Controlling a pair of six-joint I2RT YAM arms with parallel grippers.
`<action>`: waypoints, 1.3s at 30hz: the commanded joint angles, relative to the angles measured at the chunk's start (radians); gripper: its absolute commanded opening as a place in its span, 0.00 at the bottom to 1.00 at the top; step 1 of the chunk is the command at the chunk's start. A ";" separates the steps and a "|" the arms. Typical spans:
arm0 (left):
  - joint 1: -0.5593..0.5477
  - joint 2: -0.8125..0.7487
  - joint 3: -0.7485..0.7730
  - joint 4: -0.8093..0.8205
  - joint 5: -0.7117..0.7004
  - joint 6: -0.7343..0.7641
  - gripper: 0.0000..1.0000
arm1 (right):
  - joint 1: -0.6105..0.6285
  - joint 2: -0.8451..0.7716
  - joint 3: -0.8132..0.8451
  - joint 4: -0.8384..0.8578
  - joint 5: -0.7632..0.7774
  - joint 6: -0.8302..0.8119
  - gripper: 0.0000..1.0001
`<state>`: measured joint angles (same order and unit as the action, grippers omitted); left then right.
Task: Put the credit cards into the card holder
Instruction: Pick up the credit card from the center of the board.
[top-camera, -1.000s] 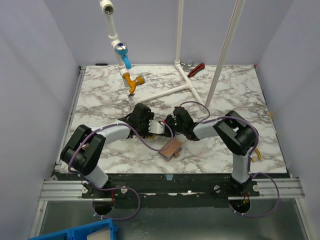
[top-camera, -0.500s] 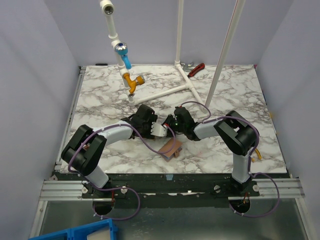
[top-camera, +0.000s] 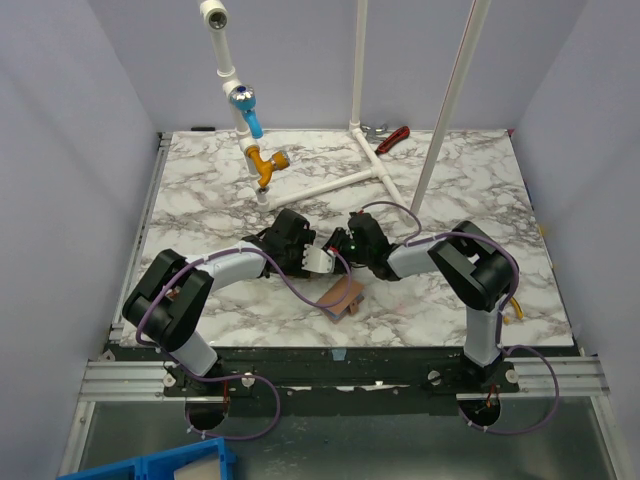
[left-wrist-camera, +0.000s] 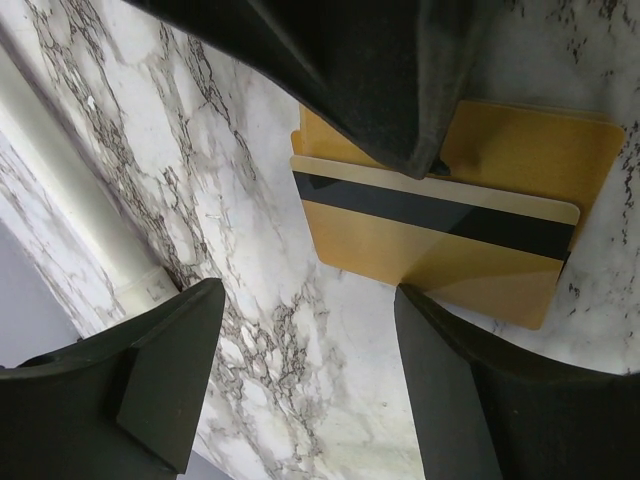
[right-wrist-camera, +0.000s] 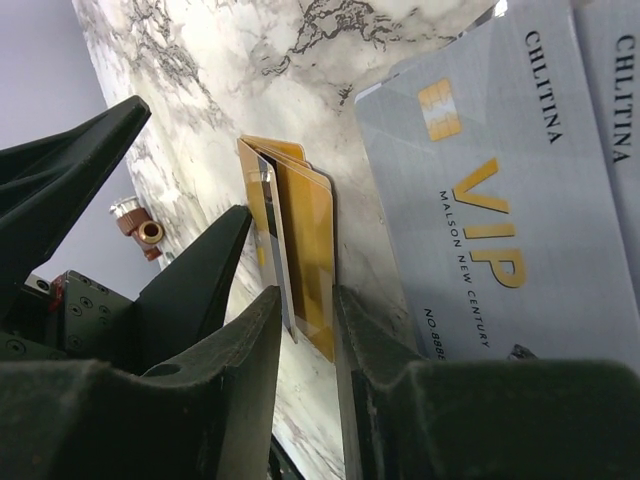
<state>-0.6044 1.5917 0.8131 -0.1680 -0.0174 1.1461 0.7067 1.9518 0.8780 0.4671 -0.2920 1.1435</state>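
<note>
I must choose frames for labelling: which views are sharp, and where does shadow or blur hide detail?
Top view: evenly lit, sharp, only soft shadows. Left wrist view: the gold card is sharp, the left fingers dark and soft. Right wrist view: print on the silvery card reads clearly; the right fingers are dark shapes.

Left gripper (top-camera: 322, 260) and right gripper (top-camera: 343, 262) meet nose to nose over the marble table (top-camera: 200, 205); jaw gaps unreadable from above. Tan card holder (top-camera: 344, 297) lies just nearside of the fingertips, contact unclear. Well beyond the fingers: white pipe frame (top-camera: 335, 183), yellow fitting (top-camera: 268, 165), red-handled pliers (top-camera: 393, 138).
</note>
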 joint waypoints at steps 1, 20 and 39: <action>-0.008 0.025 0.004 -0.052 0.052 -0.016 0.71 | -0.009 -0.036 -0.004 -0.078 0.046 -0.027 0.32; -0.010 0.027 0.000 -0.038 0.045 -0.026 0.70 | -0.019 -0.018 -0.003 0.069 -0.079 0.001 0.33; -0.010 0.026 0.001 -0.030 0.052 -0.031 0.67 | 0.009 0.107 0.077 0.030 -0.089 -0.006 0.33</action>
<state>-0.6044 1.5917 0.8131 -0.1673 -0.0139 1.1294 0.7036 2.0243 0.9436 0.5308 -0.3809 1.1542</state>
